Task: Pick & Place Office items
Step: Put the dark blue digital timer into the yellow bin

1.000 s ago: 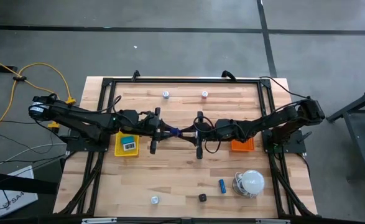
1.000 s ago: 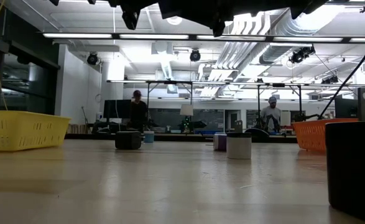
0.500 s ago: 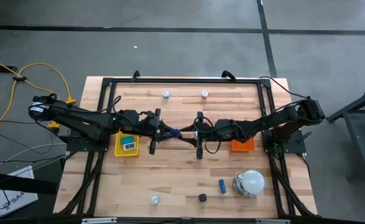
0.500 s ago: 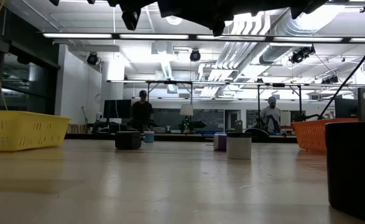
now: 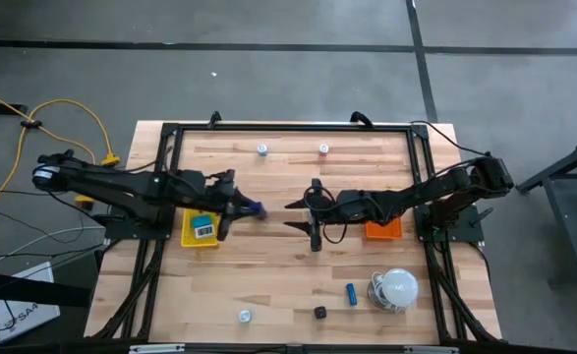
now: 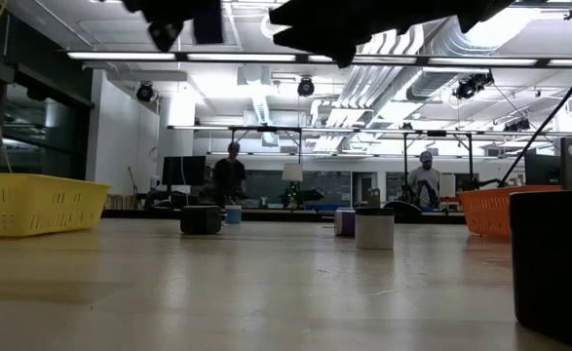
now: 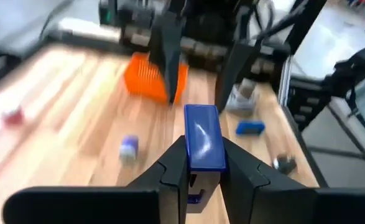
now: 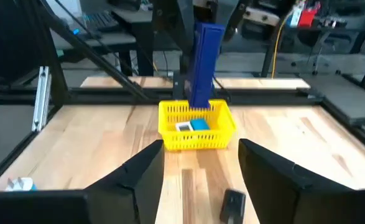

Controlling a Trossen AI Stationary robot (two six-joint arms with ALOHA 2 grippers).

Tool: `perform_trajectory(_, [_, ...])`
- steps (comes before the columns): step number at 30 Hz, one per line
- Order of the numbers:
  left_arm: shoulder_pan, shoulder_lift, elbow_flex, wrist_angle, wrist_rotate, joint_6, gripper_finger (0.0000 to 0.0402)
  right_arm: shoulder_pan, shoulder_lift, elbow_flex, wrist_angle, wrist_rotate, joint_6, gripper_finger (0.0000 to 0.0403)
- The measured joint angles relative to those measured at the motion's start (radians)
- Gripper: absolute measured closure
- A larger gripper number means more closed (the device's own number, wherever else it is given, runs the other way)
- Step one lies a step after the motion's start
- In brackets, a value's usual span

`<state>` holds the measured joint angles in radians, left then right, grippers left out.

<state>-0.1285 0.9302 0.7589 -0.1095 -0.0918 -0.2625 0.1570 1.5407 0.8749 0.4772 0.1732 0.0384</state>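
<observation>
From overhead I see the left pincer [image 5: 246, 208] above the worktop [image 5: 288, 285] just beside the yellow tray [image 5: 201, 228], pinching a blue stick [image 5: 256, 208] that shows only as a speck. The right pincer [image 5: 296, 214] sits near the middle, fingers spread, with the orange tray [image 5: 383, 230] partly hidden under its arm. At worktop level both pincers are cut off at the top edge, so I learn nothing more there. My left wrist camera shows the blue stick [image 7: 203, 137] clamped upright between the fingers [image 7: 170, 174]. The right wrist camera shows its fingers [image 8: 146, 175] wide apart, the stick held in front of the yellow tray [image 8: 196, 126].
</observation>
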Motion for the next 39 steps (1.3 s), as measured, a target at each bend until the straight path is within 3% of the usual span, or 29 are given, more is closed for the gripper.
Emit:
perform_trajectory(9, [0.002,-0.118,0.0,-0.458,-0.05,-0.251,0.0342,0.003,0.0,0.0,-0.078,-0.001,0.048,0.0209])
perform_trajectory(18, [0.001,-0.115,-0.001,-0.768,-0.051,-0.445,0.0342,0.009,0.0,0.0,-0.085,0.001,0.074,0.0209])
perform_trajectory(25, [-0.003,-0.113,-0.024,-0.826,-0.052,-0.494,0.0342,0.009,0.0,0.0,-0.086,0.002,0.095,0.0209])
perform_trajectory(39, [-0.106,-0.113,-0.199,-0.82,-0.041,-0.712,0.0342,0.01,0.0,0.0,-0.086,0.003,0.098,0.021])
